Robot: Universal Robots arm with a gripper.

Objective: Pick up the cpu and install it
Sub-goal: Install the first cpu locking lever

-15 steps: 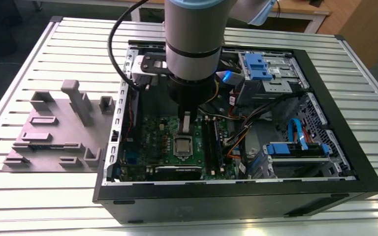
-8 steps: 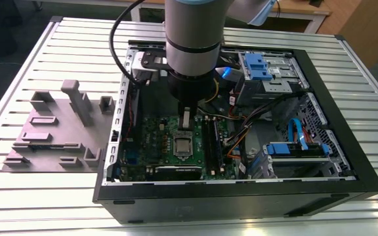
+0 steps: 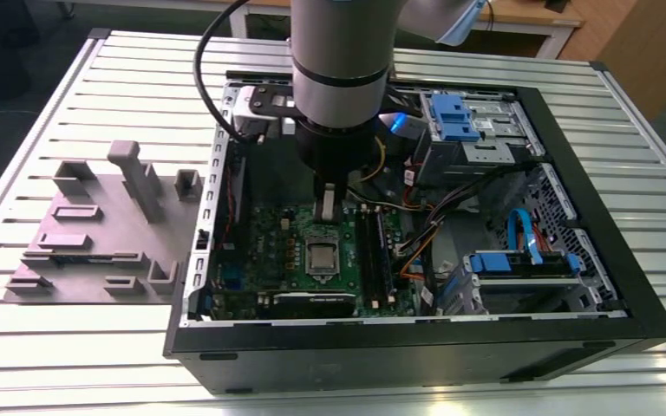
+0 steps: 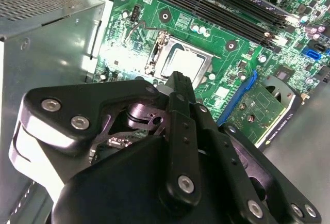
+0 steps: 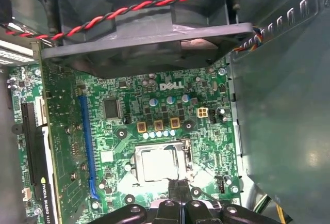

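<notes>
- Exterior view: the grey robot arm (image 3: 333,78) reaches down from 12 o'clock into the open black computer case (image 3: 426,347), which lies on a slatted metal worktop (image 3: 55,347).
- The gripper (image 3: 327,204) hangs just above the green motherboard (image 3: 270,260); its fingers look pressed together and grasp nothing.
- The cpu (image 3: 320,256) sits in its metal-framed socket (image 3: 320,236) near the board's centre, just below the fingertips toward 6 o'clock, apart from them.
- At 9 o'clock of the case a grey holder block (image 3: 101,225) rests on the worktop. Blue drive brackets (image 3: 454,117) sit inside the case at about 1 o'clock, and a blue cable (image 3: 526,236) at 3 o'clock.
- Second wrist view: the black gripper (image 4: 179,82) has its jaws clenched, nothing between them. The fingertips point at the cpu (image 4: 183,62), whose silvery top shows beyond them inside the socket (image 4: 154,53). The memory slots (image 4: 206,4) run past it at 12 to 1 o'clock, and a graphics card (image 4: 263,110) lies at 4 o'clock.
- First wrist view: the cpu (image 5: 157,164) lies flat in the socket (image 5: 186,157), close to the gripper (image 5: 179,189) at 6 o'clock. A black fan (image 5: 149,38) with a red-and-black twisted wire (image 5: 129,10) overhangs the board at 12 o'clock, and a long blue slot (image 5: 87,141) runs at 9 o'clock.
</notes>
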